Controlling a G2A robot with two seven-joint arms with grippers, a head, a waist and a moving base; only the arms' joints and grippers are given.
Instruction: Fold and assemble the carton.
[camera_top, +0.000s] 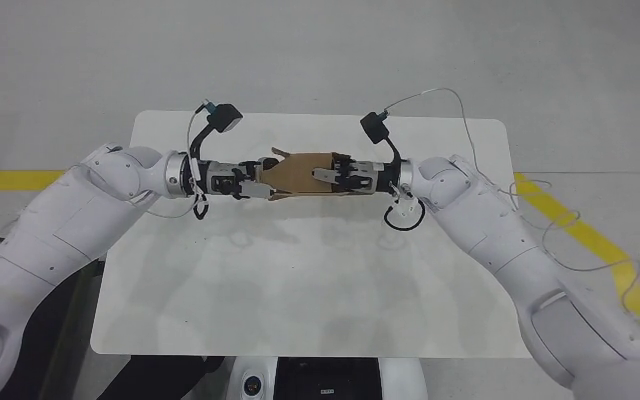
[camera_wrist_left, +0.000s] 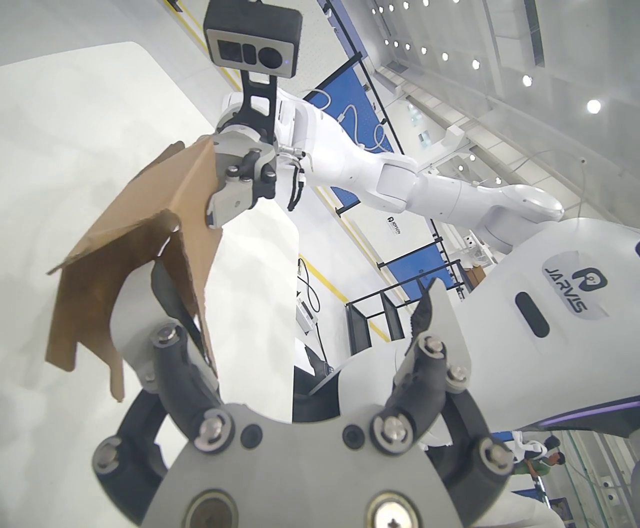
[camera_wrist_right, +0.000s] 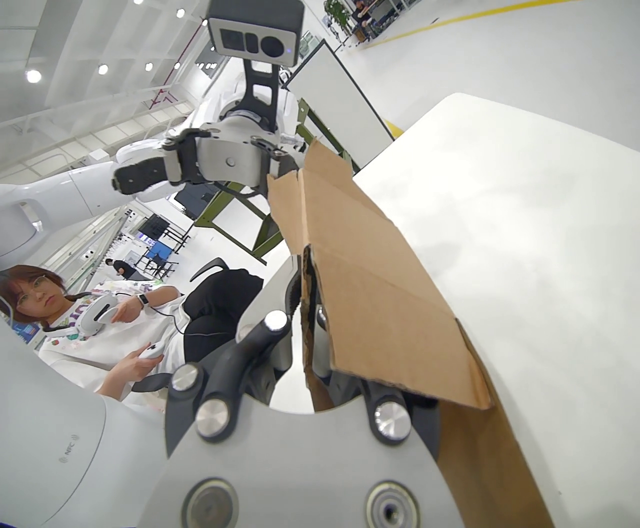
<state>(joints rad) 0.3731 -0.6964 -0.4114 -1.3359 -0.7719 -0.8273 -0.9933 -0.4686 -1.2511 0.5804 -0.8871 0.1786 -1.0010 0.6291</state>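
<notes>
the carton (camera_top: 300, 172) is a half-opened brown sleeve held in the air. its long axis runs straight from one arm to the other, and its flaps hang loose at both ends. at the carton's right end the right end effector (camera_top: 335, 176) is clenched on a panel edge, with one finger pressed on the outer face. at the carton's left end the left end effector (camera_wrist_left: 295, 305) is released, its fingers spread wide. one finger (camera_wrist_left: 167, 300) lies against the cardboard, tucked beside a bent flap, and the other stands well apart from the carton.

the carton lies directly ahead of both end effectors, which point at each other along its length. both are at the carton, but by my reading only the right one carries it. the next fold likely turns on the left end effector closing on, or pushing, the flap beside its finger while the right holds firm. that bent flap is what stands in the way of the panel behind it, and a slip could twist the sleeve.

below the carton, apart from it, lies the white surface (camera_top: 300, 290).
</notes>
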